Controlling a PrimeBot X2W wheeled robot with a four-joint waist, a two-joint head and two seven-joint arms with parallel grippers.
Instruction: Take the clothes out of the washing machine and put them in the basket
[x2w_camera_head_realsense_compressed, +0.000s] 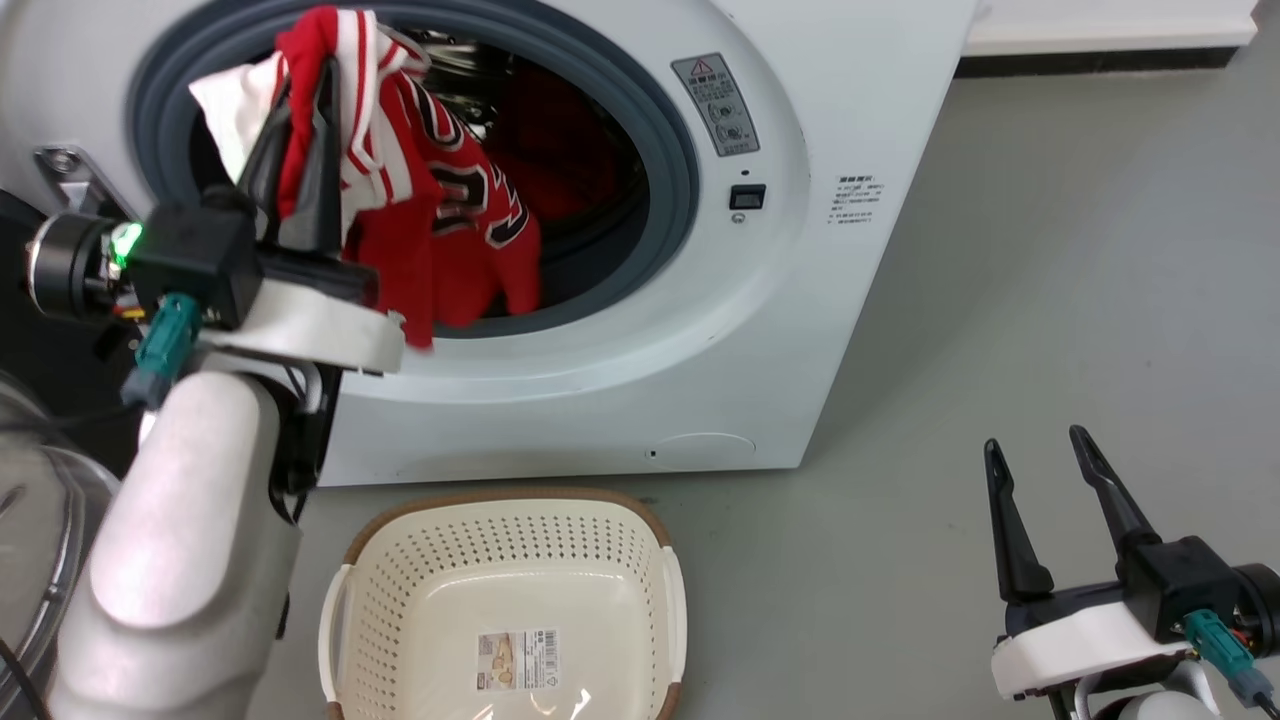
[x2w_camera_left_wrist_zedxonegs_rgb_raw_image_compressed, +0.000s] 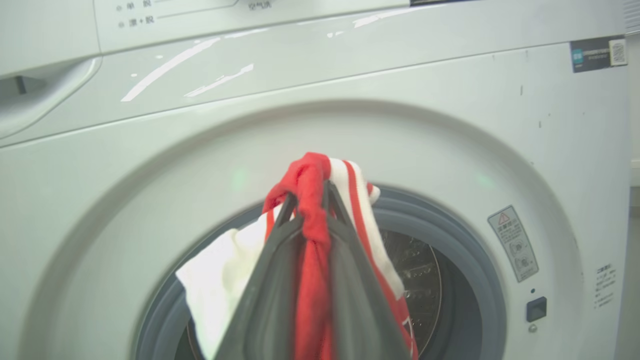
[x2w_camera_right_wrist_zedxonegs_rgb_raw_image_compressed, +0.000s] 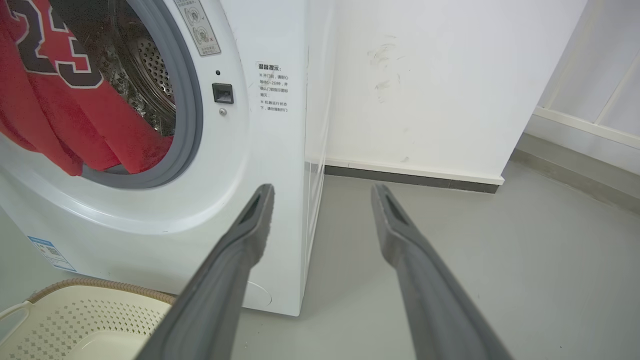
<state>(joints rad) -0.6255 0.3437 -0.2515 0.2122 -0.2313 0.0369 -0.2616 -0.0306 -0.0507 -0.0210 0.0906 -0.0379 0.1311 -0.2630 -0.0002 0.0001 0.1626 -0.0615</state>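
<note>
Clothes (x2w_camera_head_realsense_compressed: 440, 200) are gripped at the drum mouth: a bunched red-and-white fold is clamped tight between the fingers of the left gripper (x2w_camera_head_realsense_compressed: 305, 90), which is raised before the upper left of the washing machine (x2w_camera_head_realsense_compressed: 800, 300) opening. The rest of the jersey is seen hanging down across the grey seal, its hem draped over the lower lip. The black lettering is partly folded away and cannot be read whole. Deeper in the drum more red is glimpsed in shadow; whether it is a second garment cannot be told. In the left wrist view the hanging fabric is cut off by the bottom edge. The basket (x2w_camera_head_realsense_compressed: 505, 500) is set on the floor just before the machine, its paper label visible on the bottom and its near rim cropped. The right gripper (x2w_camera_head_realsense_compressed: 1035, 440) is held with its fingers spread wide over bare floor, well apart to the right.
</note>
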